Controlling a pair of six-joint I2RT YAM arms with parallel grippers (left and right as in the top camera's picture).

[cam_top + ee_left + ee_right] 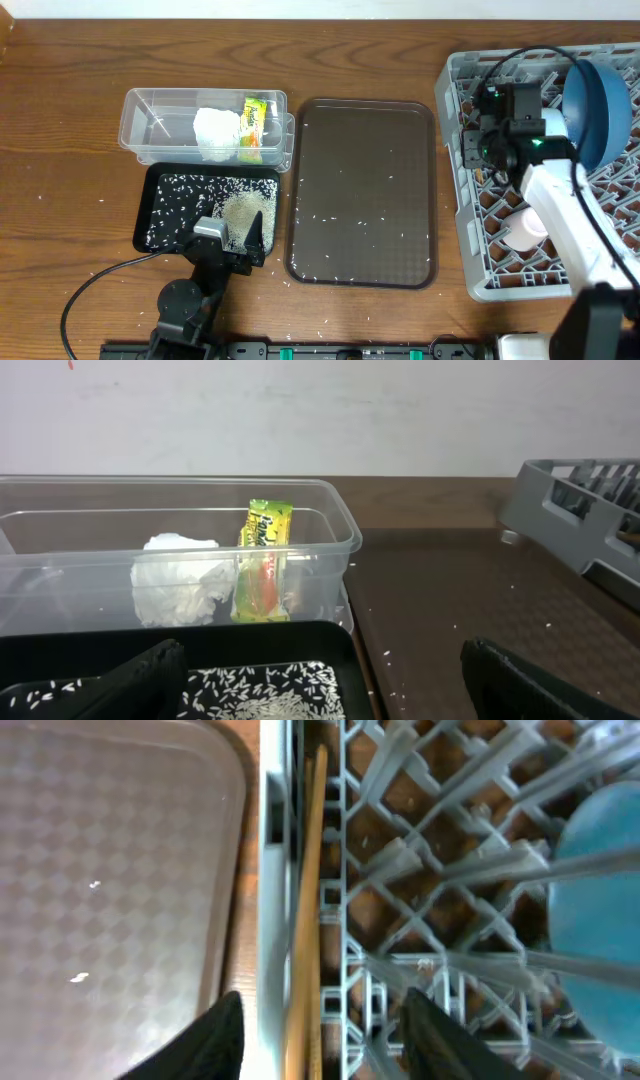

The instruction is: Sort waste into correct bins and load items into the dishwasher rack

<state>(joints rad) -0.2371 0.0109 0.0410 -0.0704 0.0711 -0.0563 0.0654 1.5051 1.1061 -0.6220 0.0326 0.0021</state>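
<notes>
The clear tub (150, 110) holds the crumpled tissue (217, 133) and the yellow-green wrapper (254, 125); both also show in the left wrist view, tissue (175, 592) and wrapper (263, 560). The black tray (160, 195) holds rice (240, 210). My left gripper (240, 235) is open and empty over the tray's near right corner (330, 690). The grey rack (470, 270) holds the dark-blue bowl (598, 110) on edge and a white cup (525, 228). My right gripper (480, 150) is open (325, 1040), straddling the rack's left wall, above the chopsticks (305, 920) lying inside along it.
The brown serving tray (362, 190) lies between the bins and the rack, with scattered rice grains on it. More loose grains lie on the wooden table near the front edge (300, 325). The left arm's cable runs along the front left.
</notes>
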